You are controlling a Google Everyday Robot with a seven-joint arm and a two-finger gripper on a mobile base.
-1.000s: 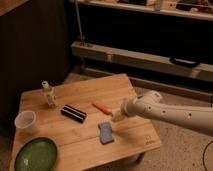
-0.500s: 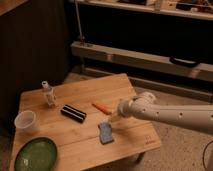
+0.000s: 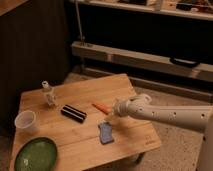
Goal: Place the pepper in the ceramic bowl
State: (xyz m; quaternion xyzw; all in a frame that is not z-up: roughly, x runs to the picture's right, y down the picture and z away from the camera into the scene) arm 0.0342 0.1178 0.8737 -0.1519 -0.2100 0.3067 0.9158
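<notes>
- gripper point(image 3: 110, 119) is low over the wooden table point(image 3: 75, 137), fingers apart, nothing in them
- pepper point(image 3: 101, 107) lies flat on the table, just behind-left of the gripper tips; contact: cannot tell
- blue sponge point(image 3: 106, 133) is just in front of the gripper
- ceramic bowl point(image 3: 35, 154) sits at the front-left corner, well apart from both
- white cup point(image 3: 26, 121) stands just behind the bowl

The arm point(image 3: 165, 114), tool point(image 3: 111, 118) beside the pepper point(image 3: 102, 107), runs off the right edge.
</notes>
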